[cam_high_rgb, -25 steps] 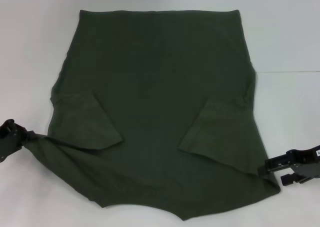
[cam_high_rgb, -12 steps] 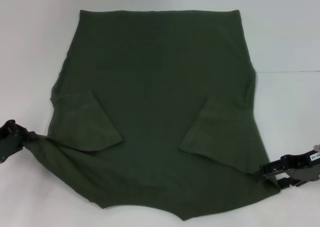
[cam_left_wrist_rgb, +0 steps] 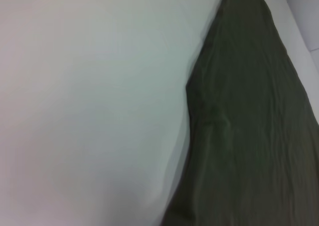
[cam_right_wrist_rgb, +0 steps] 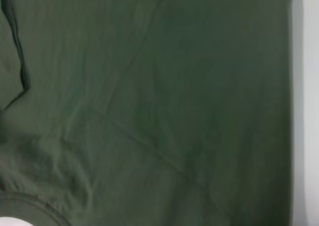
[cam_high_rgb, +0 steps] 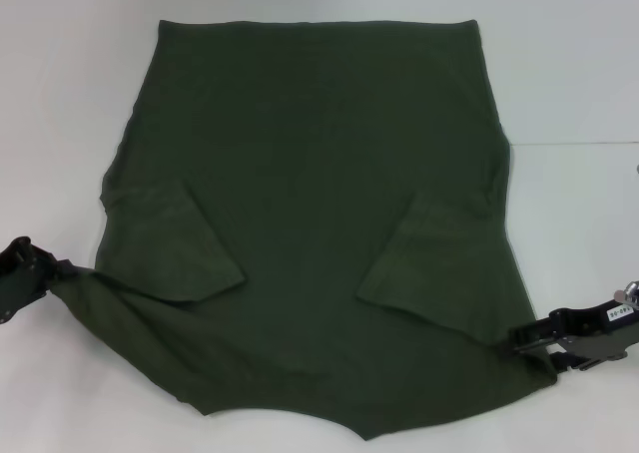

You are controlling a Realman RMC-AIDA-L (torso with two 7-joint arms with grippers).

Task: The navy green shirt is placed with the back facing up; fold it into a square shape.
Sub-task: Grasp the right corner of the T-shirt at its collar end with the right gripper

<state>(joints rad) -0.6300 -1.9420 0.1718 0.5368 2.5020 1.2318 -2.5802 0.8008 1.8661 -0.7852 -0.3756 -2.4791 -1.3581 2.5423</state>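
Lying flat on the white table (cam_high_rgb: pixel 579 64), the shirt (cam_high_rgb: pixel 310 204) is filling most of the head view, hem at the far side, collar end nearest the robot and ending just inside the near edge of the picture. No containers showing anywhere.

Fabric is reading as plain dark olive, matte, no print. Both short sleeves are sitting folded inward over the body: left sleeve (cam_high_rgb: pixel 170 243) and right sleeve (cam_high_rgb: pixel 419 263) are lying as angled flaps, well apart, with bare shirt body between them. Far hem is lying straight; side edges are flaring outward toward the near end. Light creases are running across the body in the right wrist view (cam_right_wrist_rgb: pixel 149 111), and a curved collar seam is showing at that picture's corner.

Left gripper (cam_high_rgb: pixel 50 273) is sitting at the shirt's near-left corner, pinching the fabric: the cloth is pulling into a stretched point right at its tip. Right gripper (cam_high_rgb: pixel 524 338) is sitting at the near-right corner, touching the shirt's edge; its jaws are apart, not clamped on the fabric.

Left wrist view is showing the shirt's side edge (cam_left_wrist_rgb: pixel 249 126) lying against bare table, the edge kinking inward partway along.

Room for moving: open white table is showing beyond the hem and along both sides, wider on the right. A faint seam line on the table is running from the shirt's right edge out to the picture's side.
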